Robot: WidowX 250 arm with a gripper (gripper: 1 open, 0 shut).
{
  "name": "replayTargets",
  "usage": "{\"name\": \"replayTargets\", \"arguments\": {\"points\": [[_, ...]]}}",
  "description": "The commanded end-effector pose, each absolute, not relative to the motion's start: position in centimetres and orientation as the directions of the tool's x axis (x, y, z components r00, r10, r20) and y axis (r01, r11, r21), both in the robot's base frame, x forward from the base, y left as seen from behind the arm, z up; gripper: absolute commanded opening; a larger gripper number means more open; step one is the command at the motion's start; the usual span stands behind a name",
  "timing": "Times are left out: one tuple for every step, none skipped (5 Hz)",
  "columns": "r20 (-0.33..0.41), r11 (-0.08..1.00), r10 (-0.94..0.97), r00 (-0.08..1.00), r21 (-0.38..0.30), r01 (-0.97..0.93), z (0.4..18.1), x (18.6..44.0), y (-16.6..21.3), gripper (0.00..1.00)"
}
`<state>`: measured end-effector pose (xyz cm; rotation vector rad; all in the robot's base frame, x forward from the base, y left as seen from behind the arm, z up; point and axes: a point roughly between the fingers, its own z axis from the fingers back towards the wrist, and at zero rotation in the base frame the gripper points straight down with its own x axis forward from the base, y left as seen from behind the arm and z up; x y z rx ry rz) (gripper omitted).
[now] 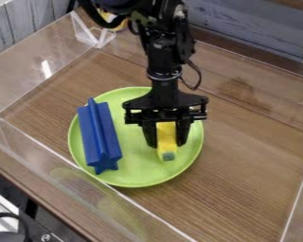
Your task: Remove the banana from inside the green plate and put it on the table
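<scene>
One banana (169, 145), lengthwise toward camera

A single camera stood high at one corner, looking diagonally down across the tabletop (249, 113), fairly near the arm (167, 47).

Even, fairly bright light is falling from above, leaving the scene washed softly rather than harshly. The wood-grain counter (242, 104) is carrying a pale sheen on its right side. The clear acrylic walls (46, 57) are catching whitish glare and faint reflections along their edges. The green plate (98, 168) is showing a mild gloss, and a small soft shadow is lying under the pincer (166, 135). The picture is looking coarse and slightly soft throughout, with fine detail smearing.
</scene>
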<state>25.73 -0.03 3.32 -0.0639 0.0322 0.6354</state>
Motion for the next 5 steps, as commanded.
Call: {"name": "replayTargets", "arguments": {"points": [[-0.020, 0.806, 0.587, 0.809, -0.071, -0.587, 4.7, 26.6, 0.0, 0.00], [-0.024, 0.814, 0.576, 0.817, -0.069, -0.576, 5.1, 26.5, -0.2, 0.00], [-0.029, 0.823, 0.563, 0.826, -0.067, -0.564, 5.5, 26.4, -0.4, 0.00], [-0.033, 0.832, 0.550, 0.834, -0.065, -0.551, 5.9, 26.3, -0.7, 0.00], [-0.037, 0.840, 0.537, 0.842, -0.063, -0.539, 6.4, 26.2, -0.9, 0.00]]}}
